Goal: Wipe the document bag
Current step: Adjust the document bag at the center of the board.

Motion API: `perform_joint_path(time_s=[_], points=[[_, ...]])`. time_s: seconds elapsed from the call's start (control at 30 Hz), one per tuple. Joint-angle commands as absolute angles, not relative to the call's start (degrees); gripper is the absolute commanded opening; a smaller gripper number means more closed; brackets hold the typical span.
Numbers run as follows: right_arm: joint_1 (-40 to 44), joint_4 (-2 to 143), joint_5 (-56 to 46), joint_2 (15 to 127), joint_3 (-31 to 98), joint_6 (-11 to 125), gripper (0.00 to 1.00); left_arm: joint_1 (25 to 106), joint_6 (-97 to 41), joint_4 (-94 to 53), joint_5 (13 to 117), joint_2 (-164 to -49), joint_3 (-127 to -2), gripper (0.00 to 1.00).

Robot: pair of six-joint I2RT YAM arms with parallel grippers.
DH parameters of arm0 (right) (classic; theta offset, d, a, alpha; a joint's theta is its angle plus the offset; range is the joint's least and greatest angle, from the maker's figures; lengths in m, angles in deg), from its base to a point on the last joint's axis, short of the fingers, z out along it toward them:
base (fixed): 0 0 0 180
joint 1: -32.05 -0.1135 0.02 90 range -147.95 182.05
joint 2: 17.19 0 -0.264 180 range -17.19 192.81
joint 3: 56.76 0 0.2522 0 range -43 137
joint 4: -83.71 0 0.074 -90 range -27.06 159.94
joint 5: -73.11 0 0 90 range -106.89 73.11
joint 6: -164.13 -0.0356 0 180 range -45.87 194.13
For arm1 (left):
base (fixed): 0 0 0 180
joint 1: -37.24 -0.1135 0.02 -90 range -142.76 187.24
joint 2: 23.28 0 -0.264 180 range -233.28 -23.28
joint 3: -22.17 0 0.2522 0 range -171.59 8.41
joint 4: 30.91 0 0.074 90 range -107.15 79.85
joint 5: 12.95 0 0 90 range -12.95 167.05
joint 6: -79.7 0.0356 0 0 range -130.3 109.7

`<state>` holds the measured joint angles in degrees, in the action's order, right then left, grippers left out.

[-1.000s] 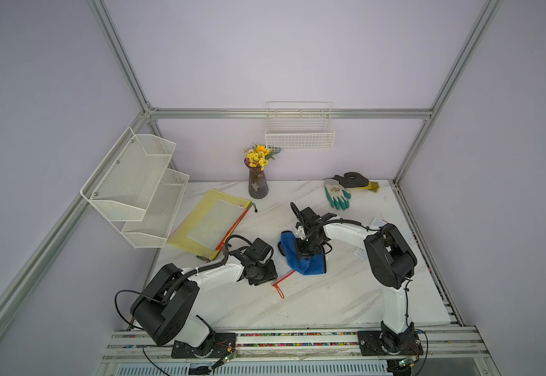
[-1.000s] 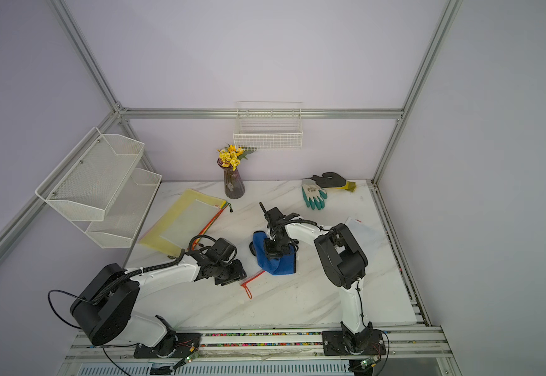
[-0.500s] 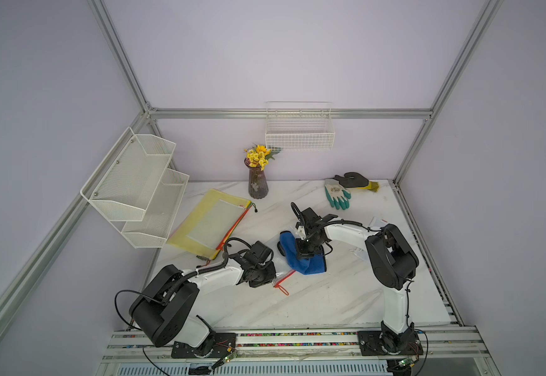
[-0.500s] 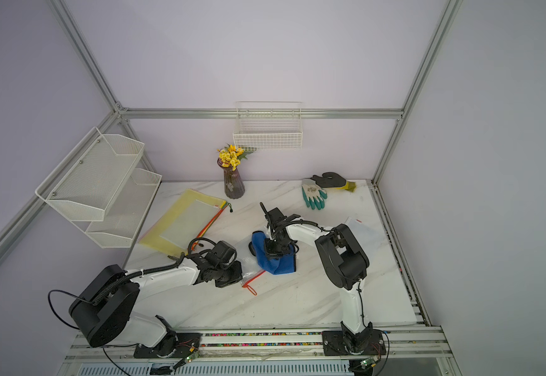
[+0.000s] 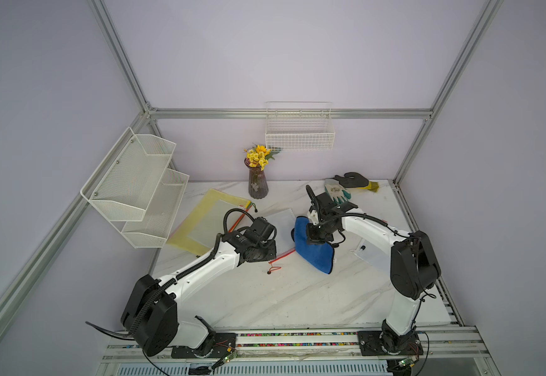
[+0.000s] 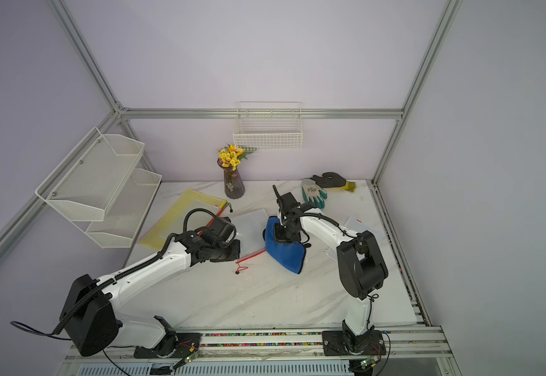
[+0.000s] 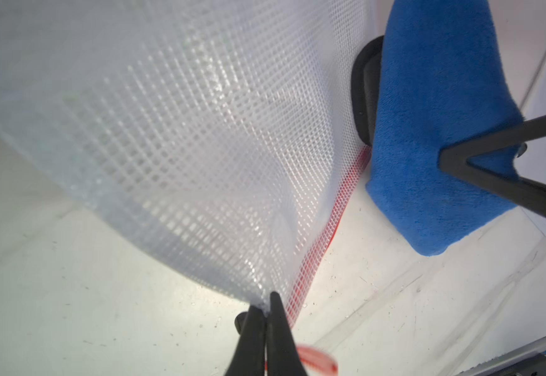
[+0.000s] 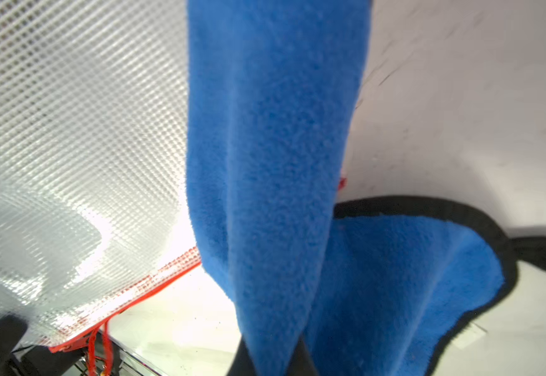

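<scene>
- The clear mesh document bag [image 7: 183, 146] lies on the white marble table [image 5: 281, 299] between the two arms; a blue cloth [image 5: 314, 254] is right next to it and touches its red zip edge [image 7: 327, 234].
- The left gripper [image 7: 266, 302] has its jaws pressed together on one corner of the bag, close to the red zip edge; the bag bends up from the table to meet the pinch.
- The right gripper [image 8: 274, 361] is pinching the blue cloth; the cloth hangs down in a long fold, and its low end rests on the table.
- The bag looks thin, light and bendy; I think it weighs almost nothing.
- Its skin is shiny plastic, and the table is smooth; I think the bag would slide away if it were rubbed with nothing holding it.
- A corner by the zip looks like a good place to hold; the edge seems thicker there, so it should not slip out or tear.
- A hard pull could crumple the bag; a soft, steady hold seems best.
- The cloth is soft and fluffy; it will flop, so I think it must be pushed down flat on the bag to rub it well.
</scene>
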<state>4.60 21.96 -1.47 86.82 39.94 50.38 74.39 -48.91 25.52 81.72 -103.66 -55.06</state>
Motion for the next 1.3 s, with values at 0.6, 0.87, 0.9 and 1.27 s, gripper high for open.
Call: perform_joint_path(time_s=[0.6,0.87,0.9,1.27], points=[[21.6,17.5,-9.2,72.0,43.9,45.7,0.00,89.7,11.3,17.6,126.0,-112.2,-58.6,0.00],[22.1,16.7,-5.5,74.1,45.4,46.5,0.00,96.7,14.6,6.7,130.3,-105.4,-49.4,0.00],[22.1,17.1,-5.1,74.3,45.3,46.4,0.00,98.2,14.7,4.8,132.4,-104.9,-49.3,0.00],[21.8,19.4,-3.3,77.8,46.1,46.8,0.00,90.9,47.2,-27.0,137.0,-101.0,-52.6,0.00]])
